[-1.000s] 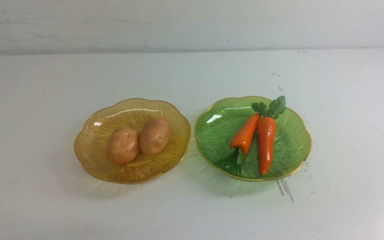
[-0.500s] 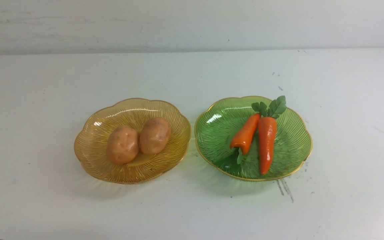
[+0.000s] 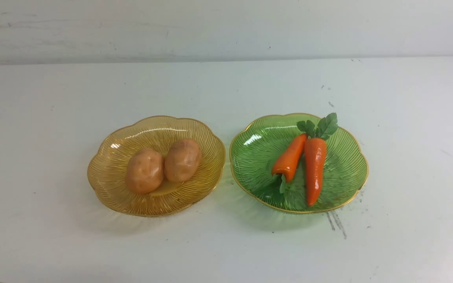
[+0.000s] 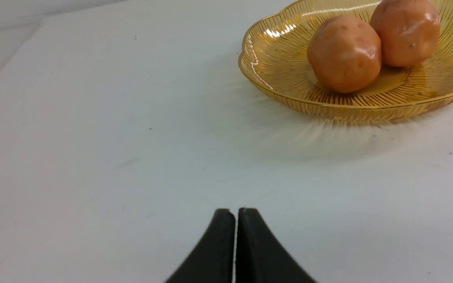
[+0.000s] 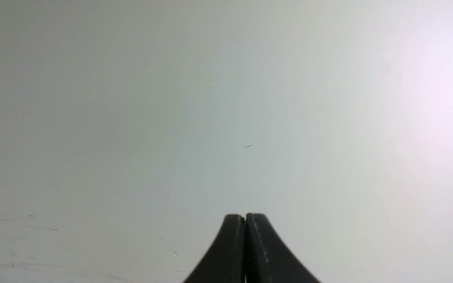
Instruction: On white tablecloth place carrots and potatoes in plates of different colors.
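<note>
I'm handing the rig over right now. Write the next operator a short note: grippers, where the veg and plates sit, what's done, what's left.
Left gripper: shut, empty, over bare tablecloth short of the amber plate.
Right gripper: shut, empty, over bare white tablecloth.
Both potatoes lie touching in the amber plate, on the robot's left.
The short carrot and long carrot lie side by side in the green plate, on the right.
Done: all four pieces sorted by plate colour.
Left: nothing visible to place; neither arm shows in the front view.
</note>
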### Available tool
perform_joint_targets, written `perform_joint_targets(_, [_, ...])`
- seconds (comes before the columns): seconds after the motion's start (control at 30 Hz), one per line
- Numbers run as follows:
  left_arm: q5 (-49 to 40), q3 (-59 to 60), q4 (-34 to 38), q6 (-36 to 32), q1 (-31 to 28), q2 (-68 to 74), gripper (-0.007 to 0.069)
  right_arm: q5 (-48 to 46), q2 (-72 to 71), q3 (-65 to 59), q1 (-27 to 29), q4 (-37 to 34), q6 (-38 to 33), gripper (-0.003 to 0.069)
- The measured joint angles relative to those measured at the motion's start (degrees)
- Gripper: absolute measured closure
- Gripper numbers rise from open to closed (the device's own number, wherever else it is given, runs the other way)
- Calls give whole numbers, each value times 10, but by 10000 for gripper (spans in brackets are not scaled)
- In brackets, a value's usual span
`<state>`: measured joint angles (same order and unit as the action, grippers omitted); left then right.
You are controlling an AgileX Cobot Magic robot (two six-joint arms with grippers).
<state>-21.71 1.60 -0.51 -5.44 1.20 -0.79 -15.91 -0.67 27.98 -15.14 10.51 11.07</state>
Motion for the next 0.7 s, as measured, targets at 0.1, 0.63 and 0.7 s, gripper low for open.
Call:
perform_joint_targets(0.1, [0,0,0,0,0,0,628,0,0,0,0,0,0,674])
perform_joint_targets(0.63, [0,0,0,1,0,0,628,0,1,-211,121,1,1,674])
perform_joint_targets(0.7, [0,0,0,1,0,0,628,0,1,-259,134,3,1,674])
